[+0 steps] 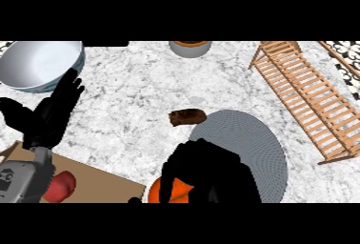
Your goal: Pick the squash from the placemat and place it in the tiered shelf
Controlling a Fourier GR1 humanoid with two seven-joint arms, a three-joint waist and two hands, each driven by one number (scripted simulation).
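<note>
An orange squash (174,191) shows at the lower edge, at the near left end of the grey oval placemat (249,143). My right hand (207,171) covers it from above, with fingers curled down round it and most of it hidden. The wooden tiered shelf (309,97) lies along the right side of the counter, well away from the hand. At the left my left hand (51,116) rests open with its fingers pointing up, holding nothing.
A small brown food item (187,116) sits just off the placemat's far left edge. A white bowl (41,64) stands at the back left and a grey pot (190,48) at the back middle. A brown board (98,183) with a red item (60,186) lies at the near left.
</note>
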